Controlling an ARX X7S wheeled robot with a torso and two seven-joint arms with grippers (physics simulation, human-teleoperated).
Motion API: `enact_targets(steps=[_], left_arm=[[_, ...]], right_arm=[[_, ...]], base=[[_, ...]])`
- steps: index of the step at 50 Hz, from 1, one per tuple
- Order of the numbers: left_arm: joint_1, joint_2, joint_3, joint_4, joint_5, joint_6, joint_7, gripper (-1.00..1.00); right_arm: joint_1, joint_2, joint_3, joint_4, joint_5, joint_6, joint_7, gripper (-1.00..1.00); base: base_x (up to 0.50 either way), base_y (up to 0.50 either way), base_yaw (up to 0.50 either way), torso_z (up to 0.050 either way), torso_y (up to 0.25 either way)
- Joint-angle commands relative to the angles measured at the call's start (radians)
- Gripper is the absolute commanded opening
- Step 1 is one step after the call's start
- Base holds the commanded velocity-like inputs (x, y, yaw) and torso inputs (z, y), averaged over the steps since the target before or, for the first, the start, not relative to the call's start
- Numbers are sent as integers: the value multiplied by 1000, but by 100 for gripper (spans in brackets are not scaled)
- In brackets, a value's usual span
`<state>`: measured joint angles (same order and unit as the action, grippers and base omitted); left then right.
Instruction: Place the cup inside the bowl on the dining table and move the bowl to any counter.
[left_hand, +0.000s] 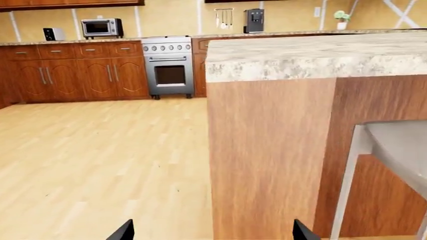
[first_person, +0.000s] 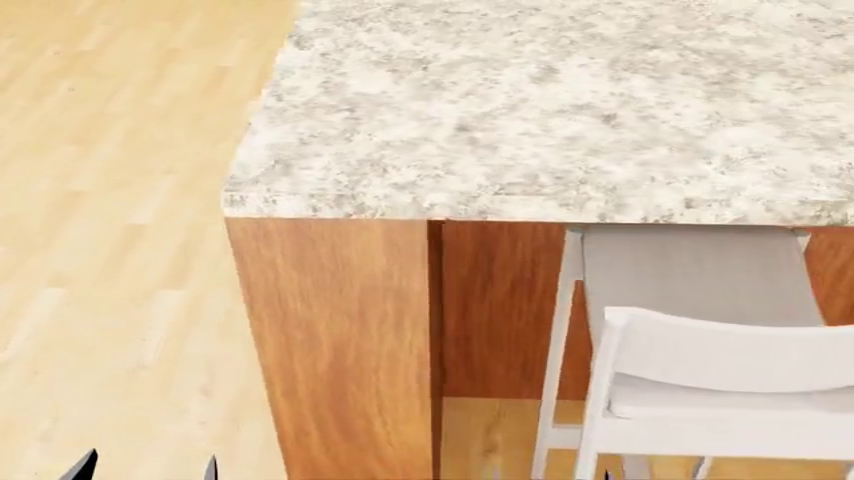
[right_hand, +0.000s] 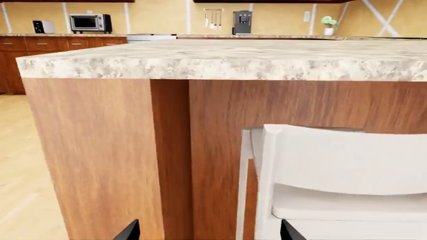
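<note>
The dining table (first_person: 561, 120) has a pale speckled granite top and a reddish-brown wooden base; its near left corner fills the head view. It also shows in the left wrist view (left_hand: 313, 55) and the right wrist view (right_hand: 220, 60). No cup and no bowl show in any view. My left gripper (left_hand: 212, 232) is open and empty, low beside the table's wooden corner; its tips (first_person: 147, 468) show at the head view's bottom left. My right gripper (right_hand: 208, 231) is open and empty, low in front of the table base and the chair.
A white chair (first_person: 707, 380) is tucked under the table's near edge, also in the right wrist view (right_hand: 340, 170). Far across the wooden floor (left_hand: 100, 160) stand a counter (left_hand: 73, 42) with a toaster oven (left_hand: 101, 27), a stove (left_hand: 168, 65) and brown cabinets.
</note>
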<state>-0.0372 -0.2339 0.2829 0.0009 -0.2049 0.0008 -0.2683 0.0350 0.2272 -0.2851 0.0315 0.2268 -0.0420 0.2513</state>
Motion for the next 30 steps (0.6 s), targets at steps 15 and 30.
enact_targets(steps=[15, 30], left_arm=[[-1, -8, 10, 1, -9, 2, -8, 100], [-3, -13, 17, -2, -13, 4, -12, 100]], right_arm=[[4, 7, -11, 4, 7, -3, 6, 100], [6, 11, -16, 4, 9, -2, 14, 100]], base=[[0, -500, 0, 0, 0], [0, -500, 0, 0, 0]])
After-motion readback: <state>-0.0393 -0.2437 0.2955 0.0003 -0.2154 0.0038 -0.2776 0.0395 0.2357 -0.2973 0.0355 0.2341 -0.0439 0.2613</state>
